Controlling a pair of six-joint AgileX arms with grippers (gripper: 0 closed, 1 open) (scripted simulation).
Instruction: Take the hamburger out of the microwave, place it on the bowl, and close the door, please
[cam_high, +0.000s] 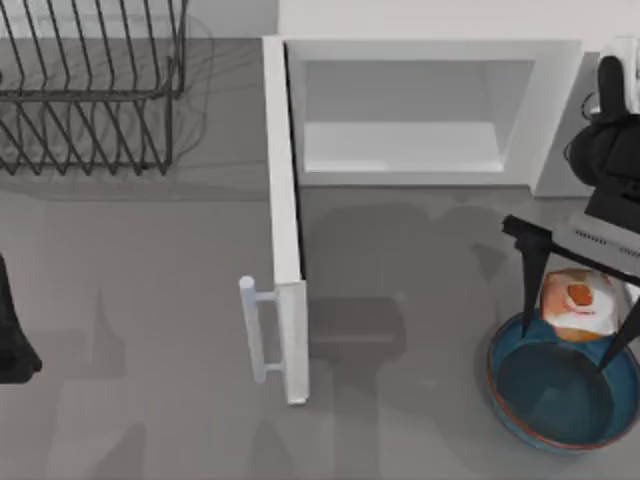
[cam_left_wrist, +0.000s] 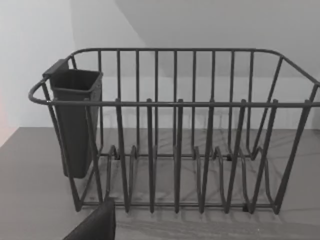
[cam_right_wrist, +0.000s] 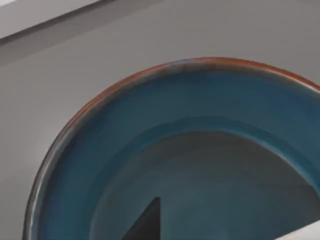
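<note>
Right gripper over the far edge of the bowl at the right of the surface, jaws closed on the hamburger, held above the blue inside. Microwave cavity bare, door swung wide open toward the front. Left arm parked at the left edge, facing the wire rack; state of its jaws impossible to tell.
</note>
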